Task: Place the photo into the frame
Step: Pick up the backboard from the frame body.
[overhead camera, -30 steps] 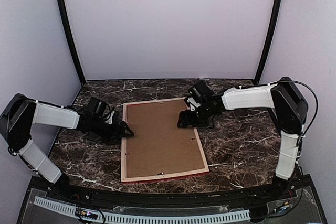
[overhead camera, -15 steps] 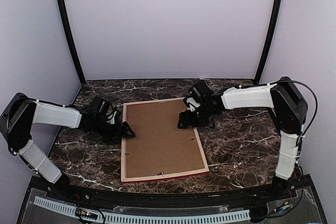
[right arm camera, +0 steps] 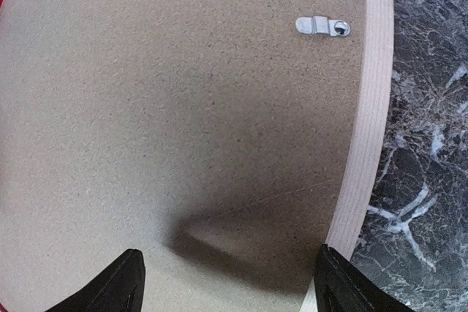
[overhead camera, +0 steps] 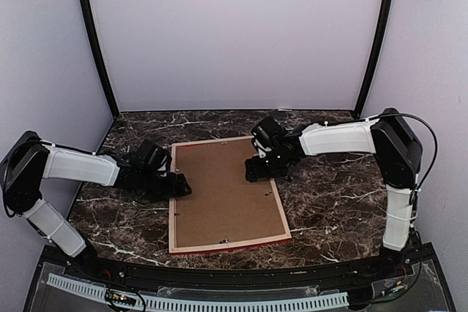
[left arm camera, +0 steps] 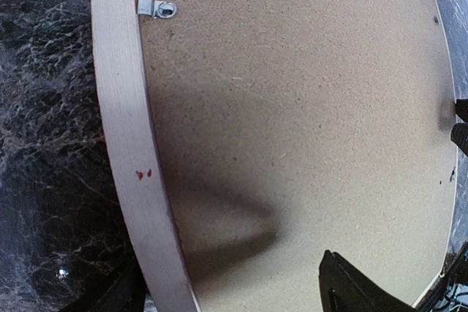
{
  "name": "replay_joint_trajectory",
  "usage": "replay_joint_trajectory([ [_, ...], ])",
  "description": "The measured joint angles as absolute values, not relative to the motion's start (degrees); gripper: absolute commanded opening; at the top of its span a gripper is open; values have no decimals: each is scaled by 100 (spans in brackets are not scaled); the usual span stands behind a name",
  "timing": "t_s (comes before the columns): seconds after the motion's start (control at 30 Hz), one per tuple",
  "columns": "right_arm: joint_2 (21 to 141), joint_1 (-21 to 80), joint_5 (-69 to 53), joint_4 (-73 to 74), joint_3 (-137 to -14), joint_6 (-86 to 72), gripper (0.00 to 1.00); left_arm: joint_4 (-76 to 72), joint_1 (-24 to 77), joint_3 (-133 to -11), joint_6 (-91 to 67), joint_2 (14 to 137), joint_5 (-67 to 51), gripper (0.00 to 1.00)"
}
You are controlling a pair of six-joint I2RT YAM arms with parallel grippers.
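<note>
The frame lies face down on the marble table, pale wood back up, with a red edge along its near side. A plain brown backing board fills it; the photo is hidden. My left gripper is open low over the frame's left rail, one finger outside the rail and the other finger above the board. My right gripper is open at the frame's right rail, with one finger over the board and the other by the rail. Neither gripper holds anything.
Small metal clips sit at the board's edges on both sides. The dark marble table spreads around the frame. Black posts and pale walls close the back and sides.
Both grippers have slid a little inward over the frame, the left one to the right and the right one to the left. The frame has not moved.
</note>
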State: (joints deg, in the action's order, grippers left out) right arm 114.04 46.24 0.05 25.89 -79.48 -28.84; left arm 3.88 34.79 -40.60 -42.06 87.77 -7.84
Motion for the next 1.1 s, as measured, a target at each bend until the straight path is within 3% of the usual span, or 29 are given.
replay_joint_trajectory([
  [0.43, 11354, 4945, 860, 2283, -7732, -3000, 77, 150, 3861, -3916, -4486, 8715, -14, 84],
  [1.1, 10521, 3566, -2425, -668, -5669, -4547, 63, 89, 3881, -3872, -4525, 8700, 47, 83],
])
